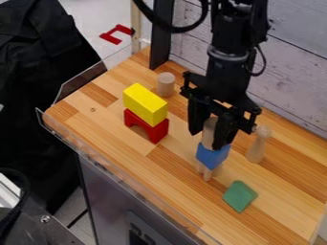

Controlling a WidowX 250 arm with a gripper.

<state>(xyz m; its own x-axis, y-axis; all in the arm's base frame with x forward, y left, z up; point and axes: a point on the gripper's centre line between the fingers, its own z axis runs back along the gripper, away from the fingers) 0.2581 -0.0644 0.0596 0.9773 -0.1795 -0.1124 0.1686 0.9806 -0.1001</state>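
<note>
The black gripper (209, 136) hangs right of the table's middle, its fingers on either side of an upright light wooden cylinder (209, 128). Directly beneath the cylinder is a blue block (212, 156), which rests on a light wooden piece (208, 173) with leg-like ends. Whether the cylinder's lower end touches the blue block is hard to tell. To the left, a yellow block (145, 103) lies on top of a red arch (147, 126). A green block (240, 196) lies in front and to the right of the blue one.
Another wooden cylinder (165, 84) stands behind the yellow block. A pin-shaped wooden piece (257, 145) stands right of the gripper. A clear low guard (127, 178) edges the wooden table (102, 122); a plank wall (290, 62) rises behind.
</note>
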